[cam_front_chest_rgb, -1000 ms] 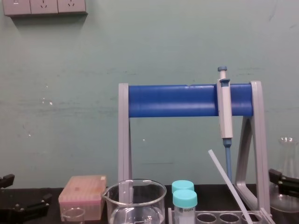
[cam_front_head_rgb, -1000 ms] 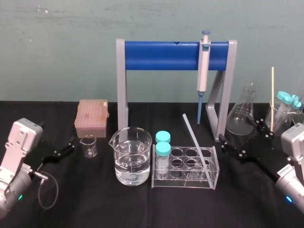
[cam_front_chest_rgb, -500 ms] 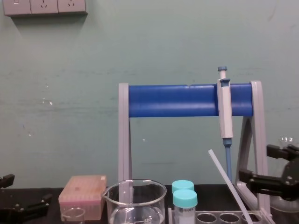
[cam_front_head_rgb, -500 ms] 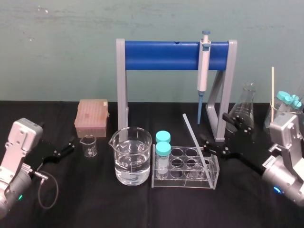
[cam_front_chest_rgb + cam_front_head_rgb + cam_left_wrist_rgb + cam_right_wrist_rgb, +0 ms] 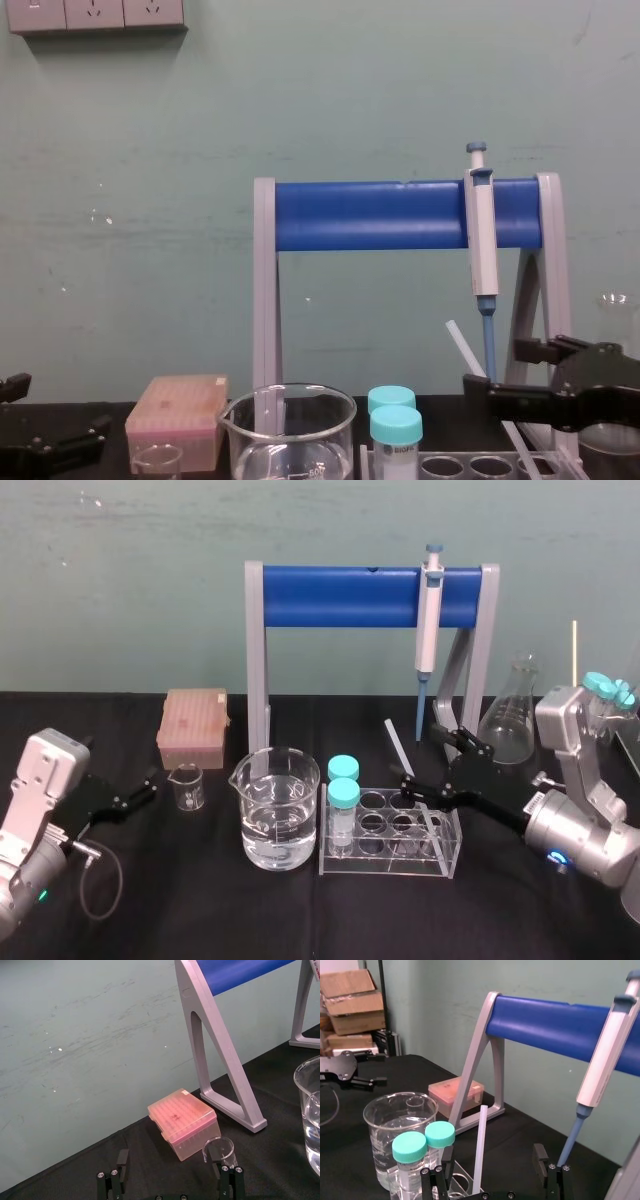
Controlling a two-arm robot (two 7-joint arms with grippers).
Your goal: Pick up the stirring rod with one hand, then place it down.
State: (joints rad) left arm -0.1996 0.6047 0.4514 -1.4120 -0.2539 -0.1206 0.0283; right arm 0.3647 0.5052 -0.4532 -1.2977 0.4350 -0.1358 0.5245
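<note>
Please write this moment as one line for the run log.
right gripper: open, straddling stirring rod | stirring rod: leaning in tube rack, ungripped | left gripper: open, parked left

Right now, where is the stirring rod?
In the head view, right of centre, the stirring rod leans in the clear tube rack, right of the two capped tubes, with the open right gripper straddling its upper part.

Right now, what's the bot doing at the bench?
The right gripper is open at the stirring rod, which leans in the tube rack. In the right wrist view the rod sits between its fingers, not yet gripped. The left gripper is parked open on the left, by a small beaker.
</note>
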